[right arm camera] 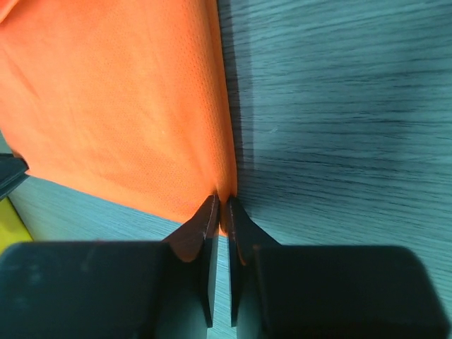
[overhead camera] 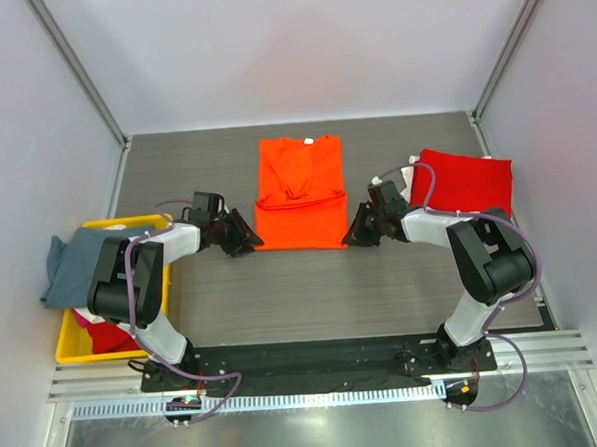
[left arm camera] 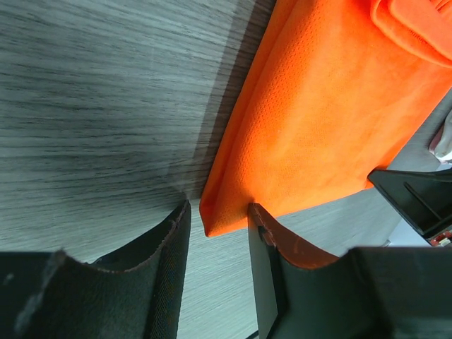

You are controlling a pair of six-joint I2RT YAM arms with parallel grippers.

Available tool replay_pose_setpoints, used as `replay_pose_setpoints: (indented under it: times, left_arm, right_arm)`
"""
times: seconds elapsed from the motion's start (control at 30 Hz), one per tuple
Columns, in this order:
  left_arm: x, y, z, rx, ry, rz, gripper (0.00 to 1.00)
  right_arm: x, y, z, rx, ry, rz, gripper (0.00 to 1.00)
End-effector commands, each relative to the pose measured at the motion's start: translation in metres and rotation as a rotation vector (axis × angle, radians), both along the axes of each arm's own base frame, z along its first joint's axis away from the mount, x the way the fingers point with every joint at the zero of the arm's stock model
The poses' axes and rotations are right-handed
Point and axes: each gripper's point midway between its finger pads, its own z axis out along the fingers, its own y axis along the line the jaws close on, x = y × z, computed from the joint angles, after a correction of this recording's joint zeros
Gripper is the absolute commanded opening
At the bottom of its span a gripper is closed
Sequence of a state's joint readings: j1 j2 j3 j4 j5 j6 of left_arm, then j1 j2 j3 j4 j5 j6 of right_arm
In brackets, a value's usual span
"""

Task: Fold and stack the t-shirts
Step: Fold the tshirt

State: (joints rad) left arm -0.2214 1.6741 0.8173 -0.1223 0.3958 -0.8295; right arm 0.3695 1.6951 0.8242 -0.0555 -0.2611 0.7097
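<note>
Left jaws: apart, straddling the orange tee's [overhead camera: 298, 198] near-left corner.
Right jaws: almost together, pinching its near-right hem corner.
Tee: fine-knit fabric, flat rectangle, centre of the wood-grain worktop [overhead camera: 312, 293].
Red tee [overhead camera: 466, 180]: folded, far right.
Arms: left arm [overhead camera: 174, 245] and right arm [overhead camera: 434, 224] low, angled inward.

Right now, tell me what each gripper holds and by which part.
Right gripper pinches the orange t-shirt at its near right corner. Left gripper is open, holding nothing.
</note>
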Motion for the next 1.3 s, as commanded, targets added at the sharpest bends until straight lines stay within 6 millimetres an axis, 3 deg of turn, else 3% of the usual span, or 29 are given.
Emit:
replay_pose_setpoints:
  times: [0.0, 0.3, 0.83, 1.03, 1.13, 1.27]
  left_arm:
    - [-0.001, 0.002, -0.011, 0.025, 0.008, -0.002, 0.38]
    - [-0.010, 0.003, -0.013, 0.016, 0.027, 0.004, 0.36]
    - [-0.008, 0.000, -0.015, 0.009, 0.028, -0.010, 0.15]
    - [-0.008, 0.000, -0.015, 0.009, 0.027, -0.010, 0.10]
    - [-0.007, 0.001, -0.013, 0.010, 0.023, -0.008, 0.00]
    - [-0.008, 0.000, -0.007, 0.007, 0.006, -0.010, 0.00]
  right_arm:
    - [-0.005, 0.000, -0.009, -0.016, 0.005, 0.014, 0.15]
    - [-0.015, -0.003, -0.008, -0.020, 0.000, 0.012, 0.37]
    - [-0.025, -0.012, -0.010, -0.067, 0.000, -0.031, 0.38]
    - [-0.023, -0.007, -0.013, -0.065, 0.010, -0.015, 0.28]
    - [-0.023, -0.005, -0.012, -0.061, 0.011, -0.004, 0.01]
    - [-0.026, -0.011, -0.005, -0.068, -0.017, -0.021, 0.01]
